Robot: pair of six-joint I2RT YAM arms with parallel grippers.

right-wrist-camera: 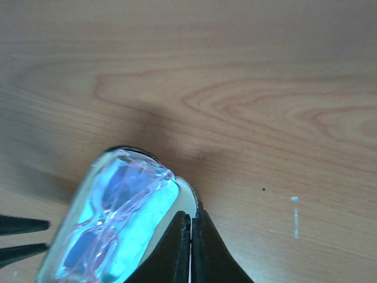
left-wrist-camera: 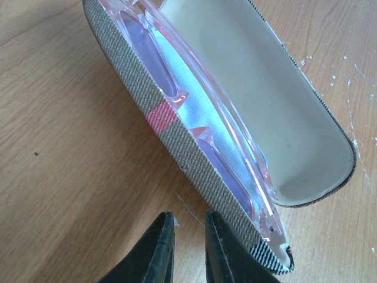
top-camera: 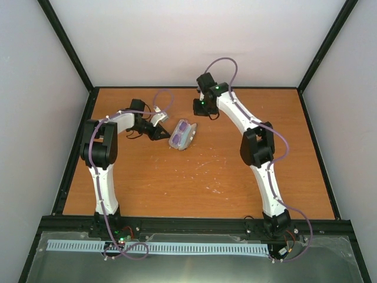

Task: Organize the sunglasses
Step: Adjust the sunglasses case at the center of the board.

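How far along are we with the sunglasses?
Done: the sunglasses lie inside the open case, on the cloth. In hand: nothing; the left gripper, slightly parted and empty, sits by the case's side wall, and the right gripper is shut near one end. Left: the lid stands open, so closing it probably remains.

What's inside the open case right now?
The sunglasses lie in the lower half of the case on a light blue cloth. The beige lining of the open lid is bare. Cloth and lenses cover the case floor, so anything beneath cannot be seen.
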